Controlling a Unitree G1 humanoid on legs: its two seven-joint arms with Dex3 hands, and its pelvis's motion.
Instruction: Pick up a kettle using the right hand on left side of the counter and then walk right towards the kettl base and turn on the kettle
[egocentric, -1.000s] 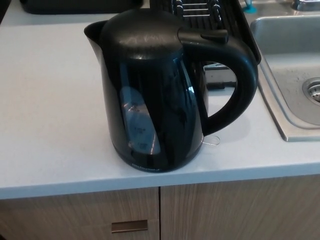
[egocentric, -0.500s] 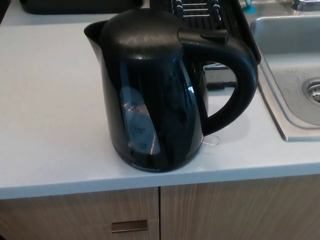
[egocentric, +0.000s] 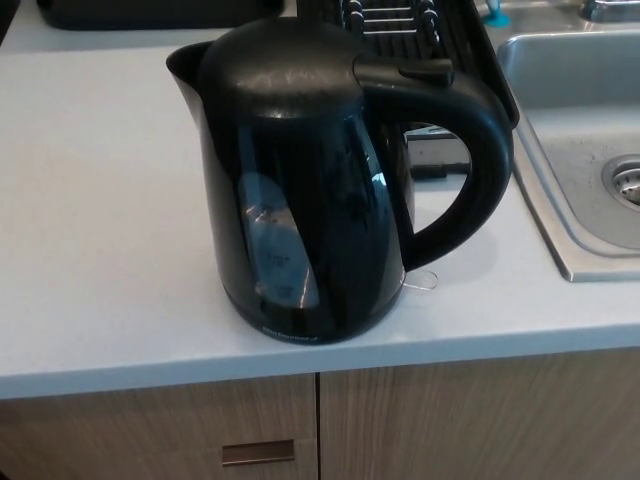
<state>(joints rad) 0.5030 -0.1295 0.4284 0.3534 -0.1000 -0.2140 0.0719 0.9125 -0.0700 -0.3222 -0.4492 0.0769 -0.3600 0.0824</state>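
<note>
Standing upright on the counter (egocentric: 90, 200): one black kettle (egocentric: 300, 200), beside one sink (egocentric: 580, 140).

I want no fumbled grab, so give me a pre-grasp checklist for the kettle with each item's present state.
1. Kettle upright on the counter: ok.
2. Handle faces the robot's right, open loop unobstructed: ok.
3. Lid closed: ok.
4. Right hand lined up with handle: cannot tell, neither hand is in view.
5. Clearance from the sink on the right: ok, apart.
6. Kettle base in sight: ok, visible.
</note>
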